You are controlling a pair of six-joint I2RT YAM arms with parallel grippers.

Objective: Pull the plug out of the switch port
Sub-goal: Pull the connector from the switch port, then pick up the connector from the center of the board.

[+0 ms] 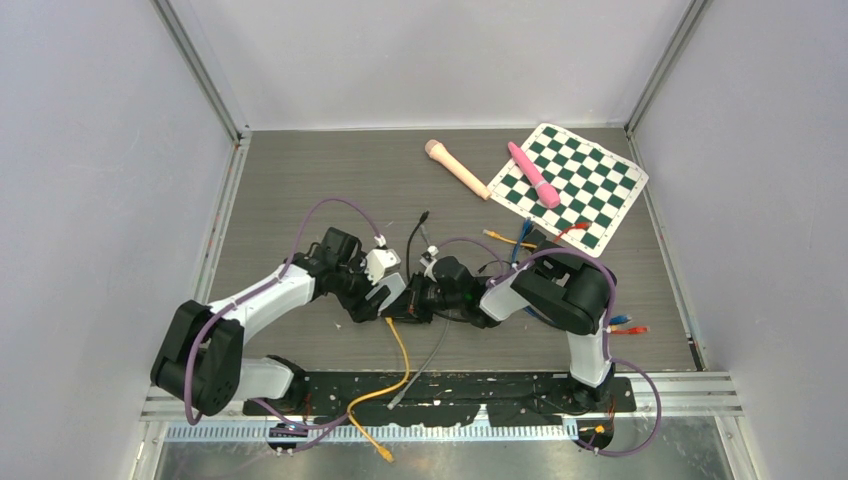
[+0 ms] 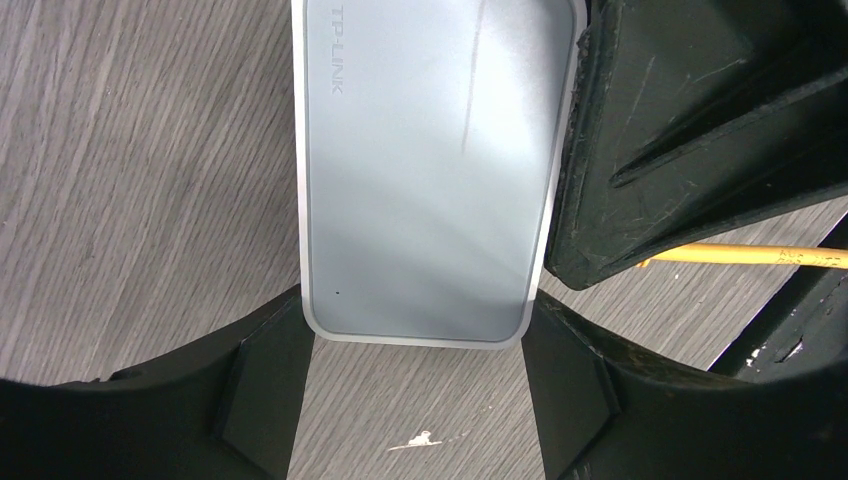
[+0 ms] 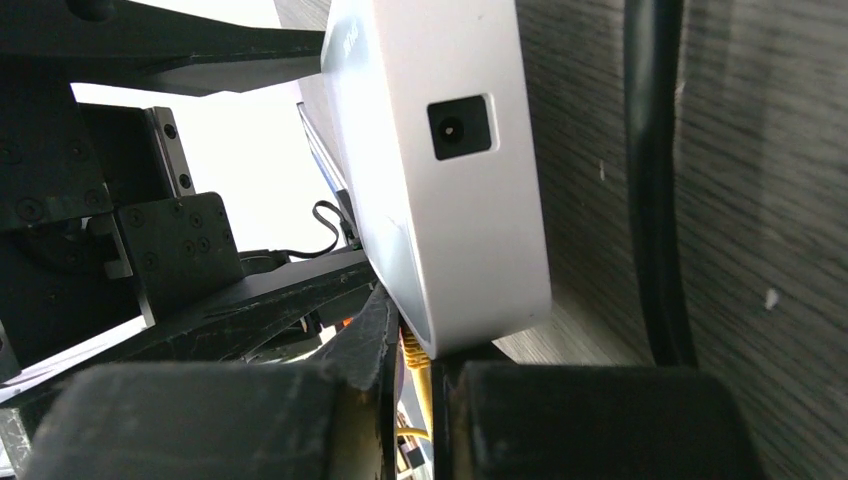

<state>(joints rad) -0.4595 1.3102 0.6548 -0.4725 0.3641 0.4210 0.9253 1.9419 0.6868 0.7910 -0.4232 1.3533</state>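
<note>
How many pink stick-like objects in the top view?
2: pale pink stick on bare table just left of the checkerboard mat; bright pink stick lying on the mat.

1 switch, 1 chkr mat

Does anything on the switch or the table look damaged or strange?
A thin streak runs down the top of the TP-Link switch, perhaps a scratch or only glare. A small white fleck marks the table near it.

Site: robotics lab test cell | Evidence: checkerboard sheet laid on grey table | pale panel walls and aluminium frame posts seen behind and beside it | robot arms bolted to black base plate nearer than it | loose patch cables just beside it
</note>
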